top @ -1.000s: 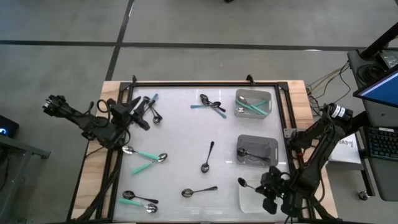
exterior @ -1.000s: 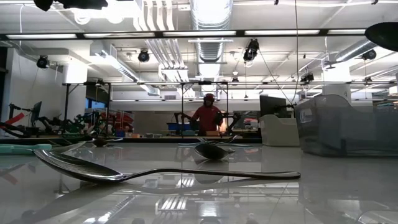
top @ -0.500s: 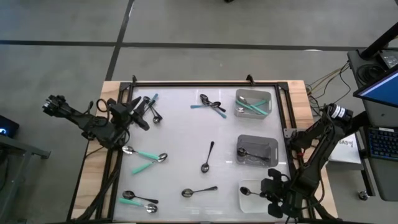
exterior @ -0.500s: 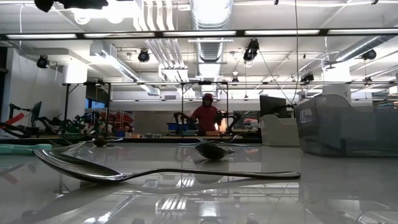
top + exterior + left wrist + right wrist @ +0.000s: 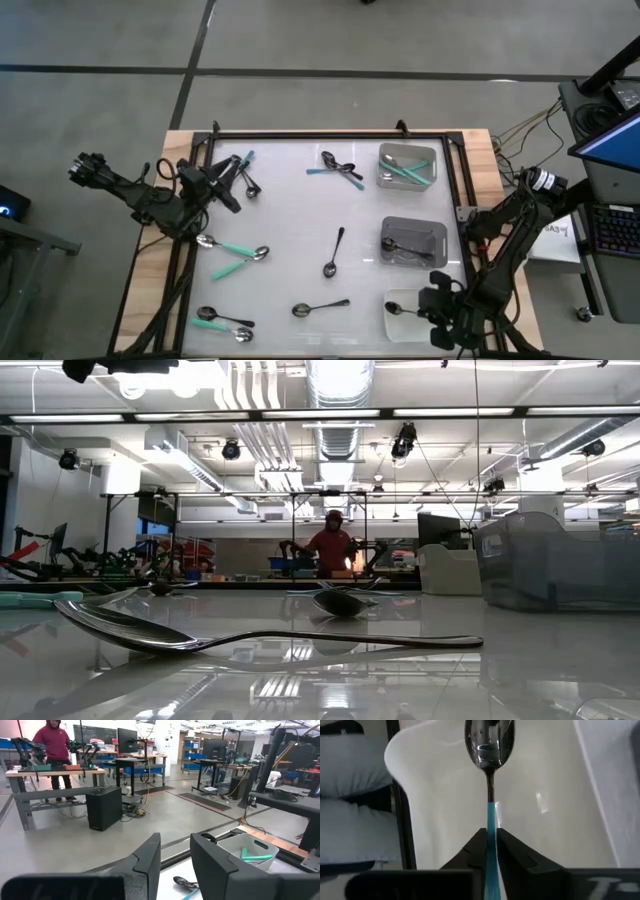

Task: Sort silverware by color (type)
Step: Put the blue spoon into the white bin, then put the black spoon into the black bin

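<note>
Right gripper (image 5: 491, 845) — teal-handled spoon (image 5: 489, 750), unlabelled

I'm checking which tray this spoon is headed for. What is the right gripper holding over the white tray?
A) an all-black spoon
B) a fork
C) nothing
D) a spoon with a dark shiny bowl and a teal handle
D: in the right wrist view, the right gripper pinches the teal handle of a spoon whose dark shiny bowl hangs over the white tray.
</note>
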`<state>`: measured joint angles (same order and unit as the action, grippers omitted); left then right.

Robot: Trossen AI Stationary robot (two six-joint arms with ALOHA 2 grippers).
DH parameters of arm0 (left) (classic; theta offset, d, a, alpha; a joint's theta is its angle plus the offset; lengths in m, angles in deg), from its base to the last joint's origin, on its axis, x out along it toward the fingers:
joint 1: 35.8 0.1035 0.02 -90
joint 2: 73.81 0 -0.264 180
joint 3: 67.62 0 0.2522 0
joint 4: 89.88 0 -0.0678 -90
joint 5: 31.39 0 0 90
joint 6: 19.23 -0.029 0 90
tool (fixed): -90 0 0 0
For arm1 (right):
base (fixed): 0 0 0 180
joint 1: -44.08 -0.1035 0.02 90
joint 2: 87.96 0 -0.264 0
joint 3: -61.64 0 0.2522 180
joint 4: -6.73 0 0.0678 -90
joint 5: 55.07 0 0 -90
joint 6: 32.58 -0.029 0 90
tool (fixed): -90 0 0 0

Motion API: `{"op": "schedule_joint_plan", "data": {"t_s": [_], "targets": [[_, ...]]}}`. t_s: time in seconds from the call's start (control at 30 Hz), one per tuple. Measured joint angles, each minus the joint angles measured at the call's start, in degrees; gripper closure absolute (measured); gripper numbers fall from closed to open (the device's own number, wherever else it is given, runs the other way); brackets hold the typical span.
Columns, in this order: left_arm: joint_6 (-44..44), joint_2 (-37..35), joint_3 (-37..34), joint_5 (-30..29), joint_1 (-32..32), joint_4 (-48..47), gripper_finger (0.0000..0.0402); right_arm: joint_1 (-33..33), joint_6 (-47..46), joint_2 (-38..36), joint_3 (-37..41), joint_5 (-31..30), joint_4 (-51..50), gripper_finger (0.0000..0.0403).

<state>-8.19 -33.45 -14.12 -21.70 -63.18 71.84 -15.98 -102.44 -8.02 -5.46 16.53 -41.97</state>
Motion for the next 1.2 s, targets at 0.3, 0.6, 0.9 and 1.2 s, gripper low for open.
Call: {"op": "schedule_joint_plan", "data": {"t_s": [0.3, 0.6, 0.9, 1.2], "targets": [[1.1, 0.0, 0.0, 0.0, 0.0, 0.0, 0.0312, 0.0, 1.5, 0.0, 0.0, 0.9, 0.0, 0.0263], [2.9, 0.2, 0.0, 8.3, 0.0, 0.0, 0.0312, 4.7, 0.9, 0.0, 0.0, 1.2, -0.2, 0.0266], [13.4, 2.9, 0.0, 34.0, 0.0, -5.4, 0.0312, 16.0, 13.0, 0.0, -7.0, 5.4, -0.8, 0.0279], [23.1, 8.6, 0.0, 35.9, -0.1, -16.7, 0.0312, 23.4, 28.7, 8.7, -17.8, 0.5, -0.4, 0.0278]]}}
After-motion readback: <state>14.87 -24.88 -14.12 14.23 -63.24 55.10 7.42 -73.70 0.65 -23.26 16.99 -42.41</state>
